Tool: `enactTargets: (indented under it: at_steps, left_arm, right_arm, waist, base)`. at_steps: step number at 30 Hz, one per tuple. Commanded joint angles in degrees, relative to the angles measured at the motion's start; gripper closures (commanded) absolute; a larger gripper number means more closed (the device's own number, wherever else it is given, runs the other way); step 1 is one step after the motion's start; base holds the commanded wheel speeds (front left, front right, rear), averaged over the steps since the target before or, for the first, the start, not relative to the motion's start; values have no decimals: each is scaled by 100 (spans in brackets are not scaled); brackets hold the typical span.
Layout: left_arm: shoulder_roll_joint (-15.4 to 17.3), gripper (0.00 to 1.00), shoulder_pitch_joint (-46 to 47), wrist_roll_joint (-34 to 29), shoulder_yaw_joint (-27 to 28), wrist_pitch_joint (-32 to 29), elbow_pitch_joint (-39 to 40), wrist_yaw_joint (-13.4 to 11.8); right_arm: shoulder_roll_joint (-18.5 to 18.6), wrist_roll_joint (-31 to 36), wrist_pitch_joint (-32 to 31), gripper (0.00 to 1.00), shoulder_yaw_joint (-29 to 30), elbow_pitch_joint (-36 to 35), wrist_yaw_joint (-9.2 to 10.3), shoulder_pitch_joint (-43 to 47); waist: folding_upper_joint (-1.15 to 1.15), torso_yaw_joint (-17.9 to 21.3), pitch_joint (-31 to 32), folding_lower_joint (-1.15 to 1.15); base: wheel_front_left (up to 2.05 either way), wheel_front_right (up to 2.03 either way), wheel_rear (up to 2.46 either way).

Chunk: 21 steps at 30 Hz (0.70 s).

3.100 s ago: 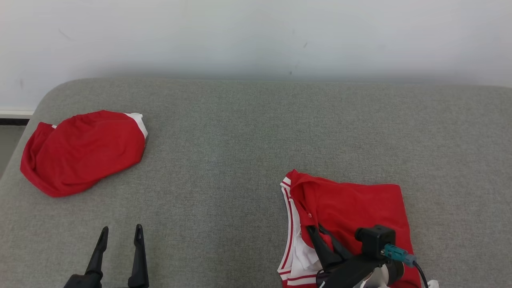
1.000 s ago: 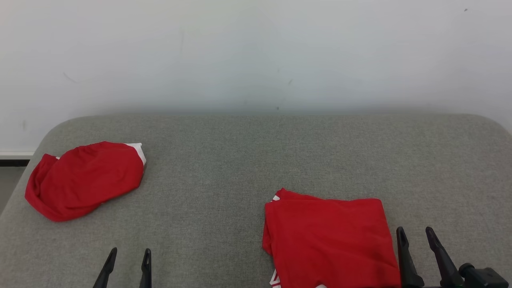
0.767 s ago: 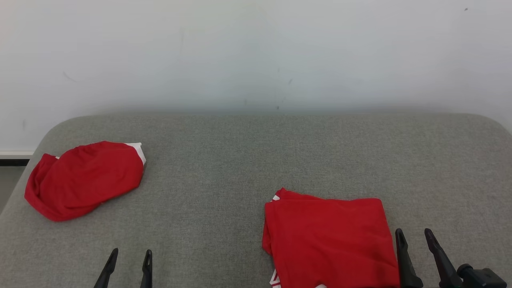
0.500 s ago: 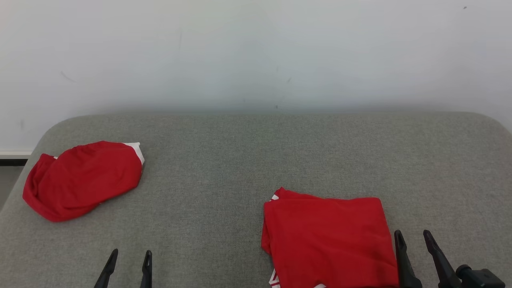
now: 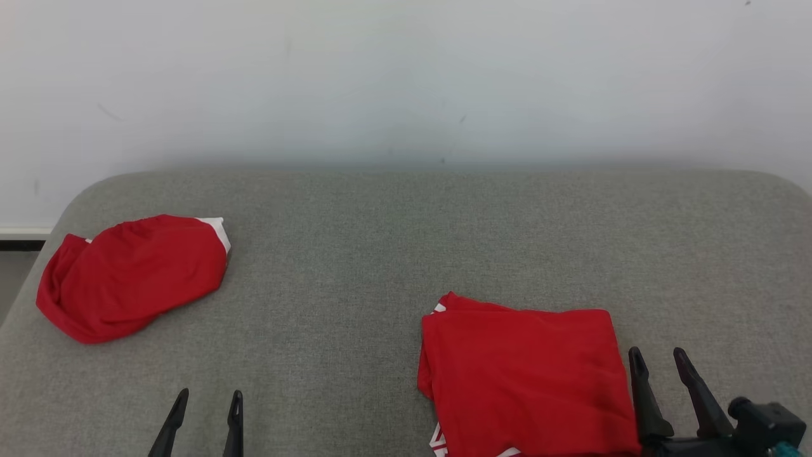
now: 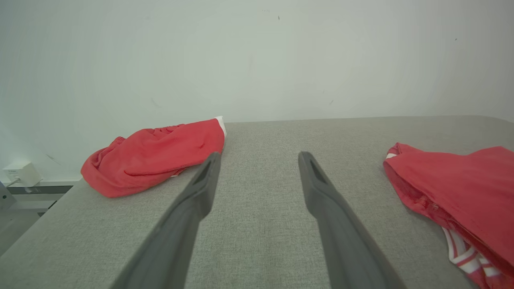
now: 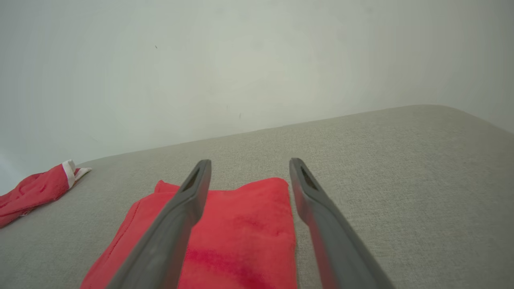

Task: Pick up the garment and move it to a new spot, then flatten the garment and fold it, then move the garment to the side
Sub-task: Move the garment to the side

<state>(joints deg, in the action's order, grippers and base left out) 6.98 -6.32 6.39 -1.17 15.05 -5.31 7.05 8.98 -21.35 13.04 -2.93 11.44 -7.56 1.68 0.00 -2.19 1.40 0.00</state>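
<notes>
- Folded red garment (image 5: 523, 374) lies flat on the grey padded desk (image 5: 380, 254), front right part; its near end runs off the bottom of the head view.
- Right tool (image 5: 657, 352) sits just beside the garment's right edge, fingers pointing away from the robot, roughly parallel to that edge. I can't tell if the left finger touches the cloth.
- Right tool's fingers are parted fairly wide with nothing between them. In the right wrist view the cloth shows below and left of the fingers, not pinched.
- Left tool (image 5: 210, 393) is low at front left, well apart from the garment, with bare desk between. Its fingers are also parted and empty.
- Key relation: the garment is directly left of the right tool and far right of the left tool, so the right arm is much nearer.
- The garment's long axis seems to run near to far, same line as the right tool's fingers, though the cropped near end makes this unsure.
- Judgement: folding looks done and the move to the side is left. A grab on the right edge needs all the layers, or the fold may open.
- A second red garment (image 5: 130, 276), crumpled with a white band, lies at the far left corner, well apart.
- White striped trim (image 5: 438, 438) peeks out at the folded garment's near left corner.
- No brand, label or readable writing anywhere. The white wall (image 5: 406, 76) is plain, and a small white box (image 6: 22, 172) shows low on it in the left wrist view, unmarked.
</notes>
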Motion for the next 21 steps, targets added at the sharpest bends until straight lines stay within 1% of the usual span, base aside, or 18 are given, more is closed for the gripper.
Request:
enactTargets:
  at_steps: [1,7,13,14,21]
  left_arm:
    - [-36,0,96,-44,-9,18,-26,-17]
    - [-124,0,258,-59,-67,18,-64,-8]
    - [-176,0,423,-80,-144,18,-94,9]
    - [-176,0,423,-80,-144,18,-94,9]
    - [-201,0,586,-60,-160,18,-176,26]
  right_arm:
    - [106,-67,-77,0,-25,96,16,-117]
    - [345,-130,-344,0,-135,633,16,-610]
    - [455,-140,-464,0,-239,1387,16,-1128]
    - [455,-140,-464,0,-239,1387,16,-1128]
    - [445,-205,-419,0,-325,2286,16,-1509]
  waist:
    - [0,-40,-58,0]
    - [0,-134,-246,0]
    - [0,-237,-451,0]
    - [0,-237,-451,0]
    - [0,-326,-606,0]
  base:
    - [0,0,0]
    - [0,0,0]
    - [0,0,0]
    - [0,0,0]
    - [0,0,0]
